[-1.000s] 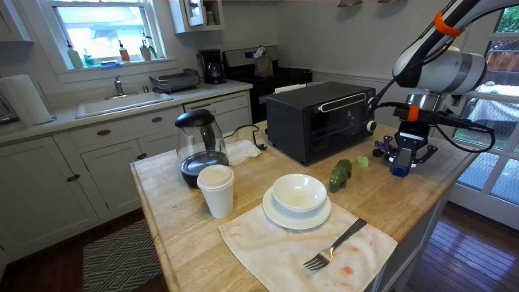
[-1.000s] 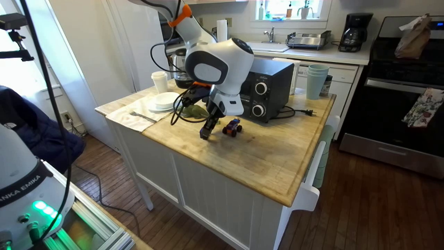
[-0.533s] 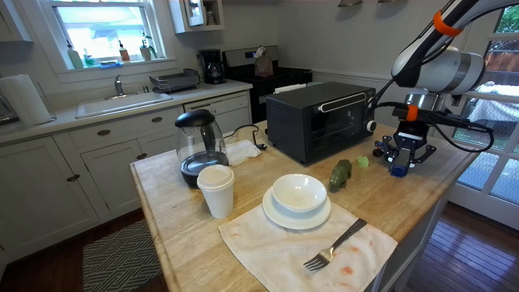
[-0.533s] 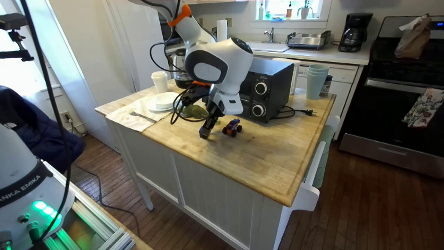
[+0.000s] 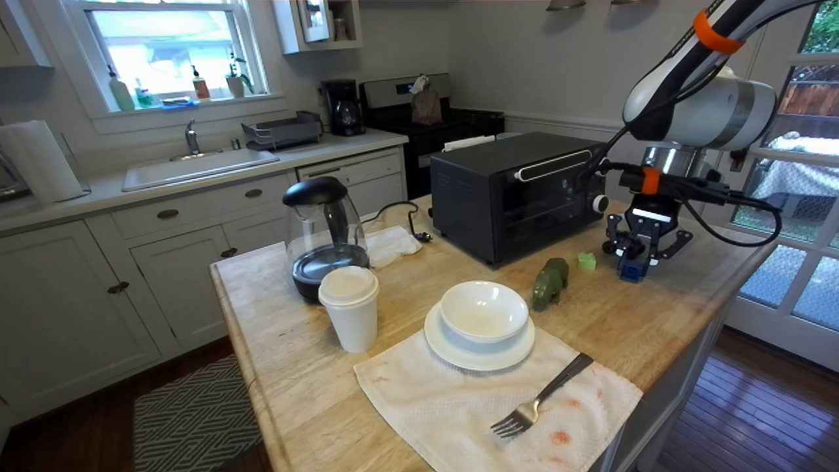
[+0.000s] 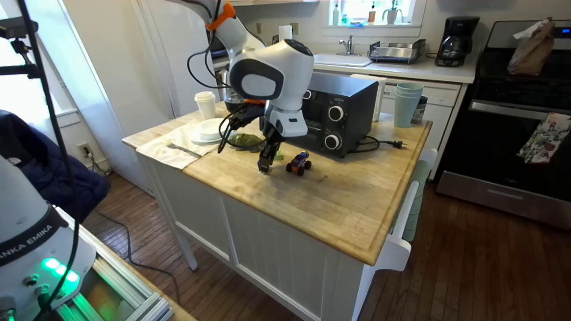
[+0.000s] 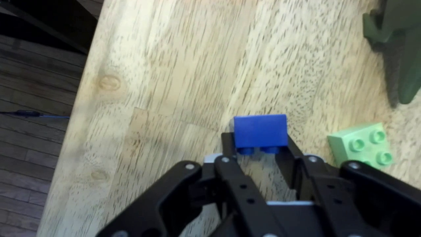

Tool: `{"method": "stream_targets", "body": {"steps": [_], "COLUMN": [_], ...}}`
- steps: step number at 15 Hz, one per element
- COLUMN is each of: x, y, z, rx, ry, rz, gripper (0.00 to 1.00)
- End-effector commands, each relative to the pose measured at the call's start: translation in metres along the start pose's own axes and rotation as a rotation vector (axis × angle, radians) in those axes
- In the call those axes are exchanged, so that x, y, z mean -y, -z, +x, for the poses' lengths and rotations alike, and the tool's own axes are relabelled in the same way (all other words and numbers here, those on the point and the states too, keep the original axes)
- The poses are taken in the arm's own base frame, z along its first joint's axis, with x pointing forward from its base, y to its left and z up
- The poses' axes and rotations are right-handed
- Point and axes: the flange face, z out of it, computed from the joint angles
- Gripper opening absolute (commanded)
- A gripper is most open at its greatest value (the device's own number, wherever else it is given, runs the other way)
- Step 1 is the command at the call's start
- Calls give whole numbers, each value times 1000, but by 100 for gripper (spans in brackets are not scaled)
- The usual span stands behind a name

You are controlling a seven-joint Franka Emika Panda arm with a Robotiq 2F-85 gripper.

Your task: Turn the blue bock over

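Window (image 5: 167, 56) washed out by daylight, dim wall (image 5: 544, 69), soft shadows across tabletop (image 6: 339, 200)

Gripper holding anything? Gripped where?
Yes, the blue toy brick. The gripper has it by two opposite sides, left and right in the wrist view; its visible studs face the bottom of that picture.

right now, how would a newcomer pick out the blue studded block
Find the black boxy toaster oven on the tan wooden tabletop. In front hangs the black two-fingered tool. Clamped in it is the blue rectangular block, unlike the pale green studded block lying loose nearby.
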Motion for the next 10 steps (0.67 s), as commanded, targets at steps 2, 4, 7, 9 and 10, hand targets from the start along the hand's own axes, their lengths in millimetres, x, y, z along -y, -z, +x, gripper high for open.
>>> {"method": "stream_targets", "body": {"steps": [2,4,7,9,10], "x": [-2,-2,-4,-6,-7], "y": [7,6,7,8,8], "z": [-25,-32,-41,-44,-46], "rx": [-128,-169,-235,-277,-301], "ry": [-48,-63,-82,-96,-102], "rz": [-15,-27,-41,-46,-51], "gripper": [11,11,11,11,11]}}
